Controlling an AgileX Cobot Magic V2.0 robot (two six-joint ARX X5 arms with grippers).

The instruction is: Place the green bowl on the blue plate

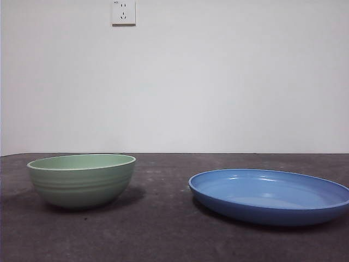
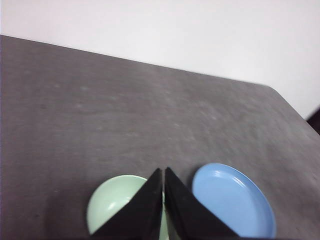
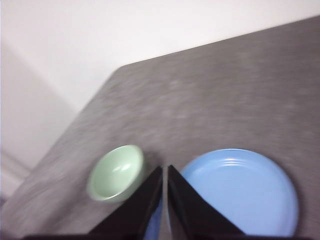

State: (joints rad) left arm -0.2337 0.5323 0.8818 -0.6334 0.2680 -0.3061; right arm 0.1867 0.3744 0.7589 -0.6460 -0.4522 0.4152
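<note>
The green bowl (image 1: 82, 180) is sitting on the table (image 1: 163, 229), apart from the blue plate (image 1: 270, 195). Both grippers are hanging high with jaws pressed together, holding nothing; the left gripper (image 2: 164, 172) is hovering nearer the bowl, the right gripper (image 3: 164, 170) nearer the plate.

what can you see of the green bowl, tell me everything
The green bowl is pale mint green, round, with faint horizontal ridges around its outside and a lighter rim. It looks like smooth glazed ceramic or plastic. It stands upright and looks empty on the dark grey table, apart from the blue plate with bare tabletop between them. Nothing touches it but the table; neither gripper is near it in the front view.
</note>
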